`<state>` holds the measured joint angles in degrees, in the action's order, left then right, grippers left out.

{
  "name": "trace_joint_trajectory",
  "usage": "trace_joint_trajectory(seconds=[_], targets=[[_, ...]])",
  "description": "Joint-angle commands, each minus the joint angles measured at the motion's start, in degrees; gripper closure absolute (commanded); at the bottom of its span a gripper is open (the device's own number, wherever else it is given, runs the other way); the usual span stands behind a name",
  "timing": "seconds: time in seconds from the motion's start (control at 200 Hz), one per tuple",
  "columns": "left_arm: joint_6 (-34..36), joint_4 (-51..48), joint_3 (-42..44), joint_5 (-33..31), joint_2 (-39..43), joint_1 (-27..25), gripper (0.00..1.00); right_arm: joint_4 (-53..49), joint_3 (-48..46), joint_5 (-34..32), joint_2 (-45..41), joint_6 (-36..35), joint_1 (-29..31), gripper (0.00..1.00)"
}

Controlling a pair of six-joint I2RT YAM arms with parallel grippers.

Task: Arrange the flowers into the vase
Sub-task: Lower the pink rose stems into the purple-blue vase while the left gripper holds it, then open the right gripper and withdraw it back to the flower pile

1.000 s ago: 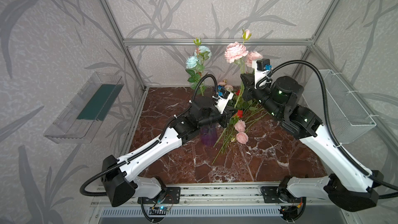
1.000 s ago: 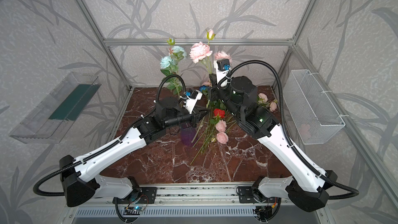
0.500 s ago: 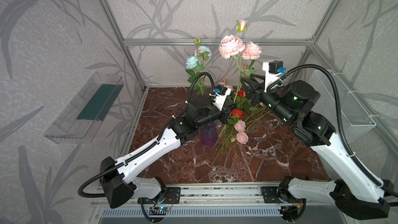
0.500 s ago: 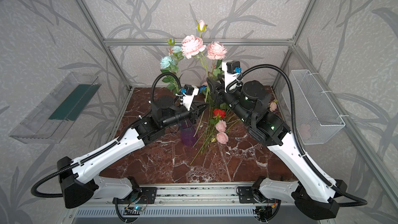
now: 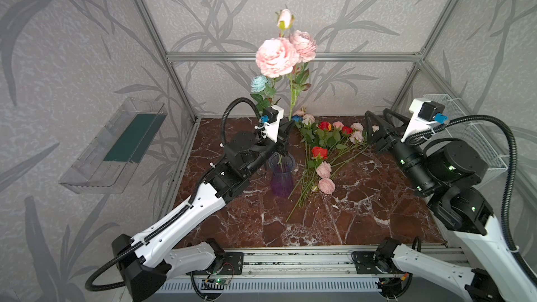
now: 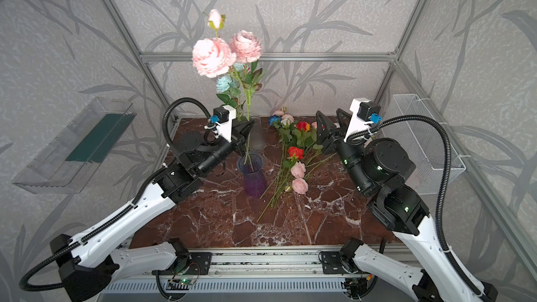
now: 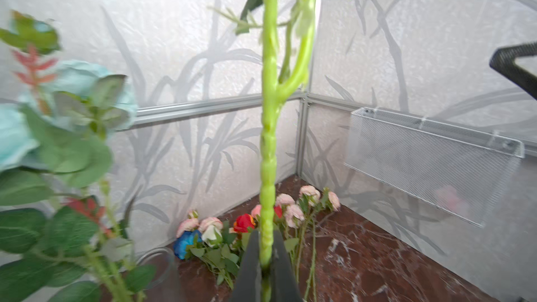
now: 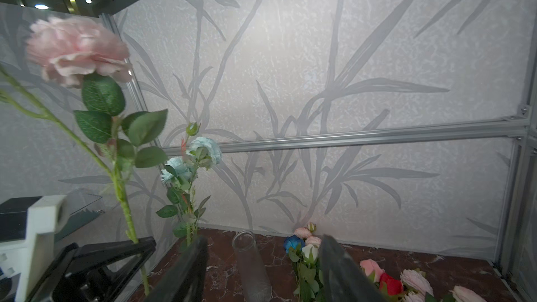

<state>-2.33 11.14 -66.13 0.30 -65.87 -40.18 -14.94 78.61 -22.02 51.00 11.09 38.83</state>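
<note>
Listing near to far, we record: flowers, loose, flat on the marble table, just right of the purple vase. Left gripper, above the vase, clamped on the pink peony stem, whose foot reaches the vase mouth. Right gripper, a second ago up against that stem, now drawn back right, jaws apart, empty. We judge the left arm alone must seat the stem; most flowers remain on the table.
</note>
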Motion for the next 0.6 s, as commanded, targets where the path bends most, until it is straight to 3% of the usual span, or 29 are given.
trace_joint_trajectory(seconds=[0.0, 0.26, 0.405, 0.595], targets=[[-3.01, 6.86, 1.06, 0.54, -1.76, 4.04, 1.00, -4.24, -3.65, 4.23, 0.18, 7.78, -6.29, 0.38], [-10.46, 13.13, 9.11, 4.41, -3.94, 4.44, 1.00, -5.28, -9.92, 18.57, 2.77, 18.49, -23.50, 0.39], [-11.50, 12.79, 14.13, 5.10, -3.66, 3.51, 1.00, -5.21, -16.35, 27.08, 10.21, 27.87, -33.38, 0.38], [-10.39, 2.91, 17.42, 2.54, 1.09, 2.03, 0.49, 7.34, -27.46, 37.14, 23.22, 38.83, -39.07, 0.39]])
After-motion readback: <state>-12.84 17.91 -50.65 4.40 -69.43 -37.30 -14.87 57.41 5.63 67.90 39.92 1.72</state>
